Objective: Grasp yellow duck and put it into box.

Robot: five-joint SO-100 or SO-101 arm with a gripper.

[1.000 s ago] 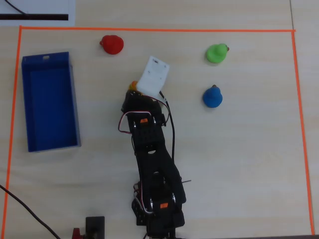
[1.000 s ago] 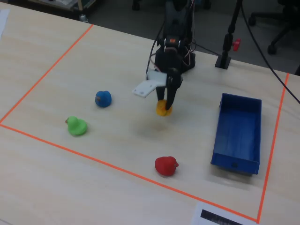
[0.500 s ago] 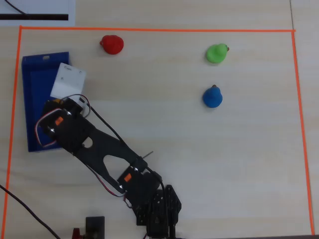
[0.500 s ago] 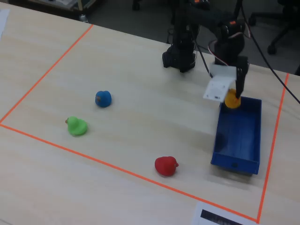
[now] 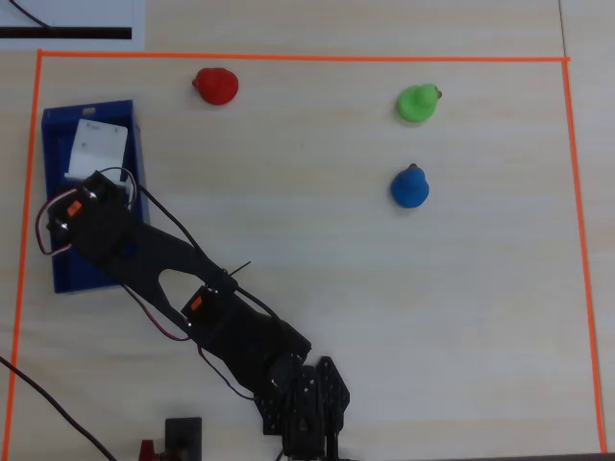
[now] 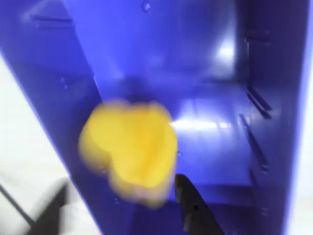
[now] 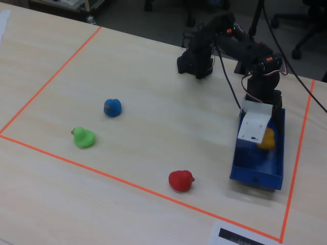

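The yellow duck is a blurred yellow shape inside the dark blue box. In the fixed view the duck lies in the box just beside the white gripper part. My gripper hangs over the box with its jaws about half open; one black finger stands right of the duck and does not touch it. In the overhead view the gripper covers the far end of the box and hides the duck.
A red duck, a green duck and a blue duck sit on the table inside an orange tape border. The arm's base and cables stand at the near edge.
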